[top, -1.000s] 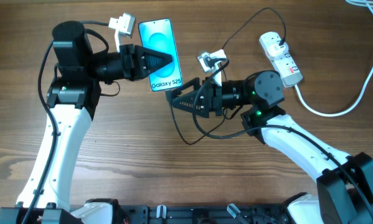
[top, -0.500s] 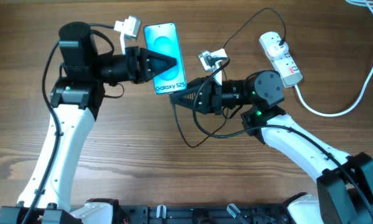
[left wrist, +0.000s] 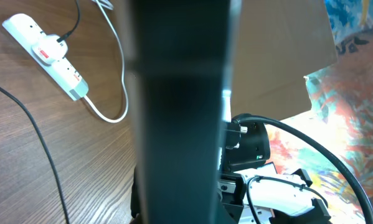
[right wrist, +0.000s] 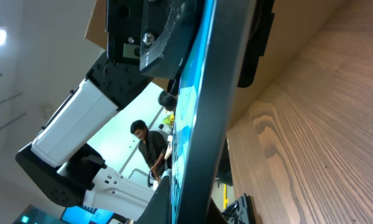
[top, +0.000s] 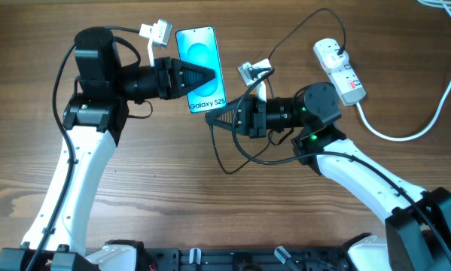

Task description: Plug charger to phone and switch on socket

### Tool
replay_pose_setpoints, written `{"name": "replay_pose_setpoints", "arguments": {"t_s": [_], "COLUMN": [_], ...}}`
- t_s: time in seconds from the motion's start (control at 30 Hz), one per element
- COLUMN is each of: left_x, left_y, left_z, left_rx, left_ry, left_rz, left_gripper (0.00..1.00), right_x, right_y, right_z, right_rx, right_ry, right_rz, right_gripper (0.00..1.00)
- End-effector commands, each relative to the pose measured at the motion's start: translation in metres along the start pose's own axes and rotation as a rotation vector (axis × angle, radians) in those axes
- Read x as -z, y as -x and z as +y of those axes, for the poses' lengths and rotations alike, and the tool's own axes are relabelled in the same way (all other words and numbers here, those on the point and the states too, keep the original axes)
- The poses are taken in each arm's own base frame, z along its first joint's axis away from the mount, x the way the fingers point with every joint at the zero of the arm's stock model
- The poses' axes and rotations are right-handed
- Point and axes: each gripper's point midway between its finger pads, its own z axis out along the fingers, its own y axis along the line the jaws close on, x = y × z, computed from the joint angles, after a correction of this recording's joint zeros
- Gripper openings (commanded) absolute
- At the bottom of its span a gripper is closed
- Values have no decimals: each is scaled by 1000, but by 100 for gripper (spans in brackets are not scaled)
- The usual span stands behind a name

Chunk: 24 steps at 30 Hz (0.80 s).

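The phone (top: 201, 68), with its teal screen and "Galaxy S25" band, is held above the table. My left gripper (top: 204, 77) is shut on its middle from the left. My right gripper (top: 216, 120) comes in from the right and is shut on the black cable's plug, just below the phone's lower end. The right wrist view shows the phone (right wrist: 205, 112) edge-on, running down between my fingers. Its dark edge runs down the middle of the left wrist view. The charger's black cable (top: 227, 170) loops under my right arm; its plug tip is hidden. The white socket (top: 339, 71) lies at the far right.
The socket's thick white cord (top: 406, 135) curves off to the right edge. The black cable (top: 323, 13) arcs up from the socket and back toward my right wrist. In the left wrist view the socket (left wrist: 46, 53) and cable (left wrist: 43, 155) lie on wood.
My right gripper's jaws have closed on the cable's plug at the phone's lower end. My left arm has carried the phone slightly to the right, toward the right gripper.
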Motion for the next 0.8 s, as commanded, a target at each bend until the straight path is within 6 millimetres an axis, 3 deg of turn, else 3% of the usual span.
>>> {"name": "replay_pose_setpoints", "arguments": {"t_s": [0.0,0.27,0.77], "left_x": [0,-5,-13], "left_y": [-7,-16,-25], "left_z": [-14,-18,-21], "left_rx": [-7,-24,-30], "left_ry": [-46,-71,-83], "left_rz": [42,80,111], "left_gripper": [4,4,4], "right_x": [-2,-1,1], "right_y": [11,21,31], "right_z": [-2,-3,8], "right_rx": [12,-47,29], "right_ry": [-18,-30,-5], "right_rz": [-59,-114,-158], "right_gripper": [4,4,6]}}
